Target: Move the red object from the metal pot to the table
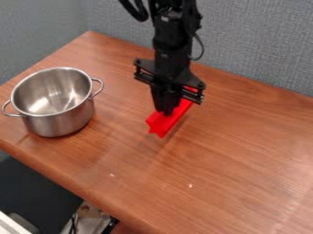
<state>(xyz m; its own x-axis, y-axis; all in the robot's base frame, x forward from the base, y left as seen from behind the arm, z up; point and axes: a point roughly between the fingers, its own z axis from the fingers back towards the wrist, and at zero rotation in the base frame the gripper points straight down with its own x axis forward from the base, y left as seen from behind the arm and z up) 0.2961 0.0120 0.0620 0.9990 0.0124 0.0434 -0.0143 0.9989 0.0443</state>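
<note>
Red block at the tabletop, pot left empty

The gripper (169,99) points straight down, jaws clenched on the red object (167,118) — its underside at or just touching the tabletop (244,155), well right of the metal pot (53,101) (now empty). Held roughly level, probably so it can be set down cleanly. No brand or writing is readable.

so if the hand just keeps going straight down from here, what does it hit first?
The hand points down and is shut on the red block. Below it lies only bare table, so the block's underside would meet the wood first. It looks at or near the surface already, though depth is unclear.
</note>
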